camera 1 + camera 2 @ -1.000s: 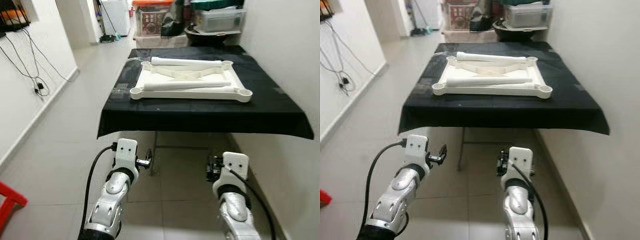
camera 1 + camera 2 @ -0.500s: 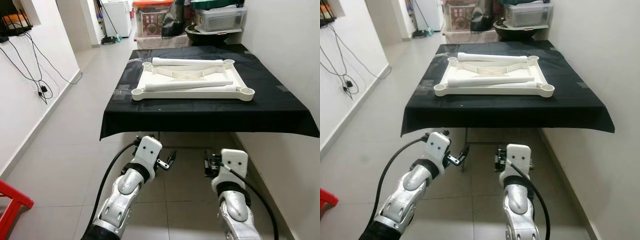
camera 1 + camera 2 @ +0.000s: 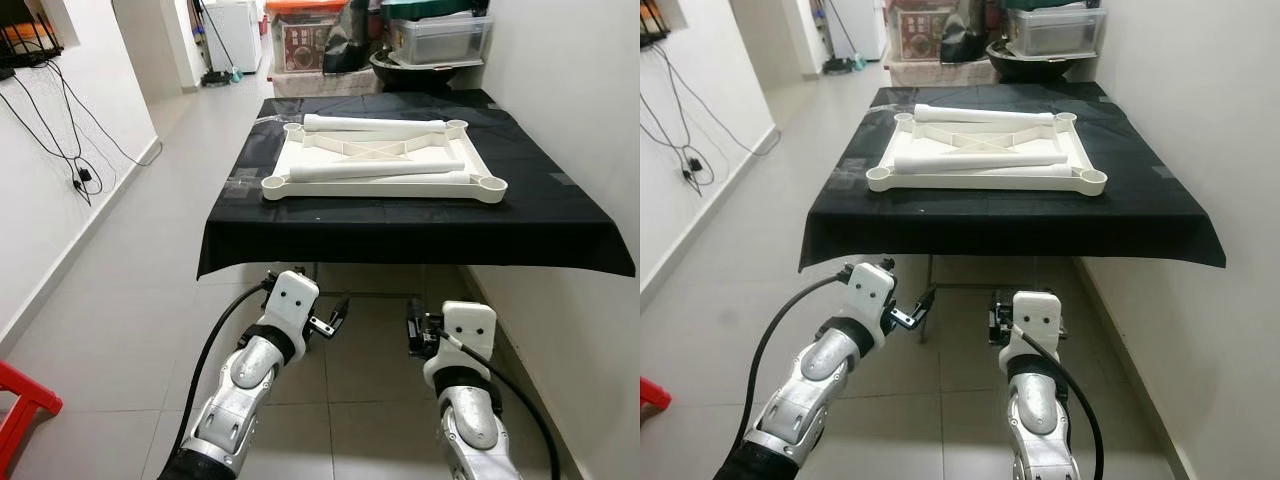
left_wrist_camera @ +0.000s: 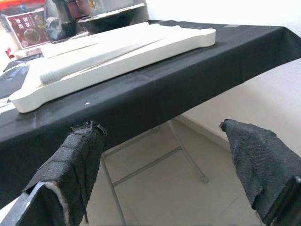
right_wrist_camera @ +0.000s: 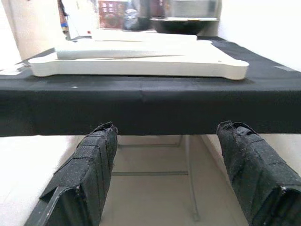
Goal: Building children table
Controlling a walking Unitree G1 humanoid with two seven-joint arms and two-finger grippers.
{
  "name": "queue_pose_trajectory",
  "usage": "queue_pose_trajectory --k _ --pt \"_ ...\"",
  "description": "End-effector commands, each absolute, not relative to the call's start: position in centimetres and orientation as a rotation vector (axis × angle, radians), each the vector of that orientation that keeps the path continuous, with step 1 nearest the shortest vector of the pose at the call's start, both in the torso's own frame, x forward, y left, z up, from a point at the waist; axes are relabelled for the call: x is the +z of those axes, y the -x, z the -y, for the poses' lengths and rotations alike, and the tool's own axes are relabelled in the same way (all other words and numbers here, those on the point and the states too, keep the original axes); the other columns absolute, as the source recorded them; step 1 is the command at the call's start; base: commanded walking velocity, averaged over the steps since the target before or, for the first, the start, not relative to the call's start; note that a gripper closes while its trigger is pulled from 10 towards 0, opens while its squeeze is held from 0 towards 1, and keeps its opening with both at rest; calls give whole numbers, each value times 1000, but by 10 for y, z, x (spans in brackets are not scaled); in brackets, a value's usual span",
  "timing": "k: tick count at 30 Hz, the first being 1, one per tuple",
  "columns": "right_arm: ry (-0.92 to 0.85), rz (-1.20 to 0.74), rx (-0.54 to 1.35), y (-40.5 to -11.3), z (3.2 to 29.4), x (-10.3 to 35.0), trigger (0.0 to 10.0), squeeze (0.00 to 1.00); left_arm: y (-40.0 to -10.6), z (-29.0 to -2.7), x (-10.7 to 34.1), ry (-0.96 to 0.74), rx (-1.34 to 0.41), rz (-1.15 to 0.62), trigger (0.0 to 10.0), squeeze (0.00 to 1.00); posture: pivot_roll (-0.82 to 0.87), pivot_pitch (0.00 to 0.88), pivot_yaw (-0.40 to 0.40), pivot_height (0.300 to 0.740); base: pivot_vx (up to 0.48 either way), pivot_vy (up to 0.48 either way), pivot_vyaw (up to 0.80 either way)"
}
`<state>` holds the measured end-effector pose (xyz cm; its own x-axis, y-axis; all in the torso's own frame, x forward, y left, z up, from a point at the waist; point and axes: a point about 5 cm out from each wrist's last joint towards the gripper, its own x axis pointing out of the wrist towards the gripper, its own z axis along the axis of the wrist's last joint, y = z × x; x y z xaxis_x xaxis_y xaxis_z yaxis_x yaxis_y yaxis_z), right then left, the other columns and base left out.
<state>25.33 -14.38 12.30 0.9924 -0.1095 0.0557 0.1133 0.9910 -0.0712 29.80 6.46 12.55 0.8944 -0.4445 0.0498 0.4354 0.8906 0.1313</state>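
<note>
The white tabletop panel (image 3: pixel 384 170) lies upside down on the black-draped surface (image 3: pixel 420 225), near its middle, with a socket at each corner. At least three white table legs (image 3: pixel 376 171) lie along it, two toward the near edge, one toward the far edge.

Over the last second the left arm has swung up and inward from its spot at the left. The left end effector (image 3: pixel 335 312) now sits just short of the near hem of the cloth, pointing toward the surface. In the last half second it has barely shifted. Its fingers (image 4: pixel 75 165) are spread wide and hold nothing. The right end effector (image 3: pixel 415 330) has stayed put, short of the near edge, its fingers (image 5: pixel 87 169) also spread wide and empty.

The whole scene has stayed about the same size, so the robot has likely stood still. Judging from this, the approach is about finished and both arms must move forward over the table before a leg can be grasped. No leg is fitted yet.
</note>
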Motion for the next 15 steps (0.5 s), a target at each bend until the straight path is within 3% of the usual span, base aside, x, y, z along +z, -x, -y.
queue_pose_trajectory --k 1,5,15 --pt "82 52 -84 -252 139 120 10000 0 -296 -66 120 -121 -458 65 10000 0 87 0 -6 740 0 0 0" --pt "95 65 -80 -251 138 120 10000 0 -296 -64 119 -117 -461 64 10000 0 65 0 -3 740 0 0 733" --pt "87 62 -114 -253 151 117 10000 0 -298 -56 116 -107 -465 65 10000 0 57 0 -8 740 0 0 0"
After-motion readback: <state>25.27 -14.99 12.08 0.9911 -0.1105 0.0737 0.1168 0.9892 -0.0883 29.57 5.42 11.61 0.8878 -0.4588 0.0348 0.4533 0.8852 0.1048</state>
